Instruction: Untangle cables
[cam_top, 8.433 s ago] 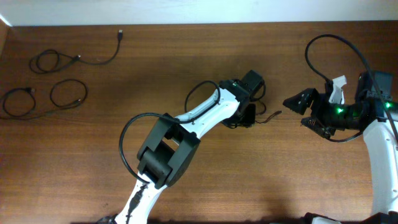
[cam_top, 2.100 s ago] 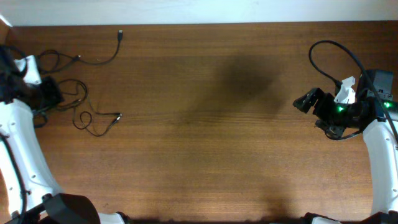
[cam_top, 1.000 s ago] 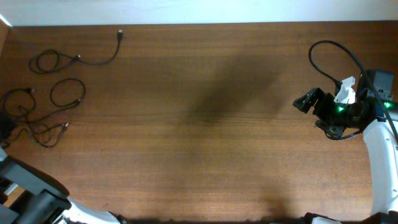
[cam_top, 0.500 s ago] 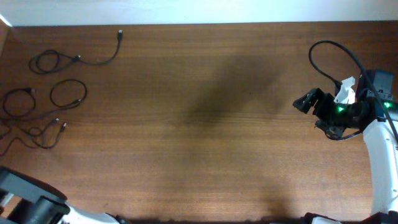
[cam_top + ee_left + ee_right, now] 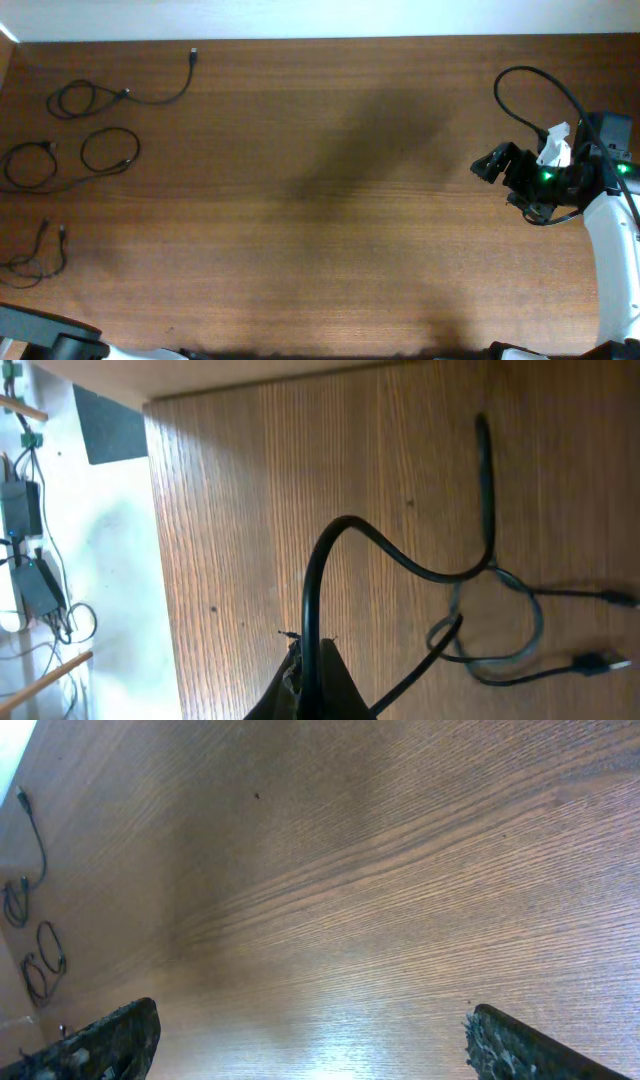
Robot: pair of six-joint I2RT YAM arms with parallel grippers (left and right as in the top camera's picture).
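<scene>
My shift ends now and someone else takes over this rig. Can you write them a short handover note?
Left hand: shut on the third cable, near the table edge, out of the overhead view.
Right hand: open, empty, over bare wood on the right.
Cables: top cable and middle cable lie apart at far left; the third sits below them, looped over itself.
Done: no knot joins the cables.
Left: probably straighten that loop, lay it clear of the others, release.
</scene>
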